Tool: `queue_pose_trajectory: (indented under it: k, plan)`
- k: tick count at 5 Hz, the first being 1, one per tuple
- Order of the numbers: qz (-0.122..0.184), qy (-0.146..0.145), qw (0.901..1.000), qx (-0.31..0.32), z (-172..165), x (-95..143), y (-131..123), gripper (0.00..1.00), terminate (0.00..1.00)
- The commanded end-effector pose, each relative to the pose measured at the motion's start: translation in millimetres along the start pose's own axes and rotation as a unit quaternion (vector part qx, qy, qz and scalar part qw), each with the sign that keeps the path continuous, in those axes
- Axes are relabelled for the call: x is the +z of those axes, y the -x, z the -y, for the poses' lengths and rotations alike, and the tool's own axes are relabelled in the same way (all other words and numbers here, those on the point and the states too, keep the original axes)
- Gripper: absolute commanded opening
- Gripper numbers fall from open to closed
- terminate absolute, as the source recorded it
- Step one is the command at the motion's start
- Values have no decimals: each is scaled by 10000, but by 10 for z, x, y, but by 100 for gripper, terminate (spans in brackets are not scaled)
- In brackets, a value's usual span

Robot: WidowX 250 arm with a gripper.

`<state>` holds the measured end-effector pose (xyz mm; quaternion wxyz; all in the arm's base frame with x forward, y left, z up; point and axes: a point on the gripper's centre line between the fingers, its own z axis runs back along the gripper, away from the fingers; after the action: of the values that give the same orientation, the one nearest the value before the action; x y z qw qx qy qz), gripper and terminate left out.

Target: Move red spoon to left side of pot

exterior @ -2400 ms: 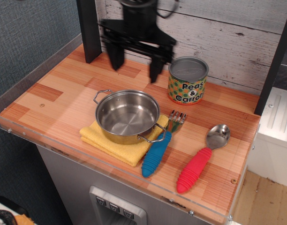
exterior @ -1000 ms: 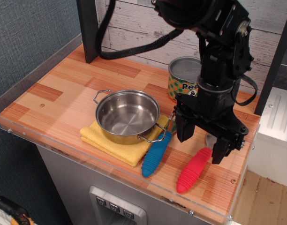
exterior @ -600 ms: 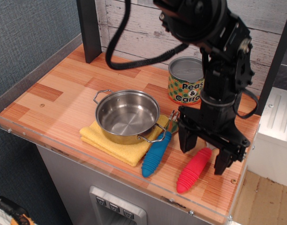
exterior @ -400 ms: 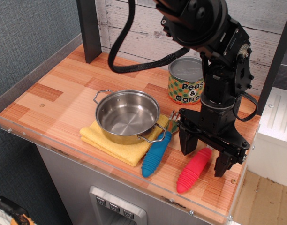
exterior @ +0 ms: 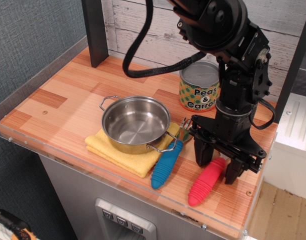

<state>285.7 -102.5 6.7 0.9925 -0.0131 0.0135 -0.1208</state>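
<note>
We see the black gripper (exterior: 218, 164) lowered over the right end of the wooden desk (exterior: 68, 95), its two fingers (exterior: 203, 152) set on either side of the upper part of the red spoon (exterior: 205, 182), one finger on each flank of the handle. The fingers are close in on the handle, but we cannot tell whether they are pressing it or just beside it. The red spoon lies flat on the desk, its ribbed handle pointing toward the front edge and its metal bowl hidden behind the gripper. It sits to the right of the pot (exterior: 135, 123), with the blue-handled fork (exterior: 168, 160) lying between them, the fork's tines near the pot's right loop handle. The pot stands upright and empty on a folded yellow cloth (exterior: 118, 152) near the front middle of the desk. Behind the gripper, the "Peas & Carrots" can (exterior: 198, 87) stands upright toward the back wall, partly covered by the arm.
</note>
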Motion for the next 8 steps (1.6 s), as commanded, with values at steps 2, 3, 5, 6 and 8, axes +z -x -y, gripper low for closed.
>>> queue_pose_trajectory:
  k: [2,3,5,6,8]
  plan:
    - [482,33,9988,94,-54,357,173,0,0]
    - [733,105,9968,286,-125,594,211,0,0]
    - [359,-97,9961,800,-617,1052,349,0,0]
    - [174,-238,9913,1285,-975,1124,455,0,0]
    - [161,-479,9839,1714,-1590,1165,619,0,0]
